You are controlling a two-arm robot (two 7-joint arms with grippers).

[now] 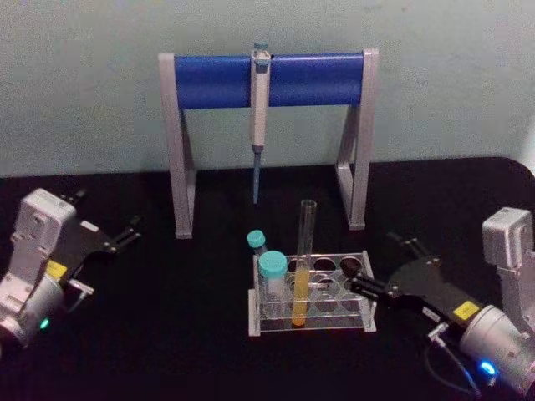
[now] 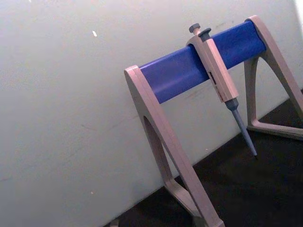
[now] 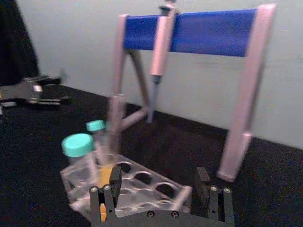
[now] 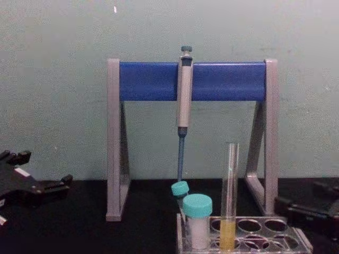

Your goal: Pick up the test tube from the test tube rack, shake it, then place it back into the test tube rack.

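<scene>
The test tube (image 1: 306, 242) stands upright in the front row of the test tube rack (image 1: 368, 311), with yellow-orange liquid in its lower part. In the chest view the test tube (image 4: 230, 185) rises well above the clear test tube rack (image 4: 296, 241). My right gripper (image 1: 372, 261) is open at the rack's right end, apart from the tube. In the right wrist view its fingers (image 3: 113, 182) straddle the near end of the rack (image 3: 142, 194), with the tube (image 3: 105, 174) farther in. My left gripper (image 1: 107, 210) is held open above the table at the far left.
Two teal-capped white vials (image 1: 272, 276) stand in the rack's left end, beside the tube. Behind the rack stands a grey-and-blue pipette stand (image 1: 217, 81) with a pipette (image 1: 259, 109) hanging from its bar. The table top (image 1: 167, 334) is black.
</scene>
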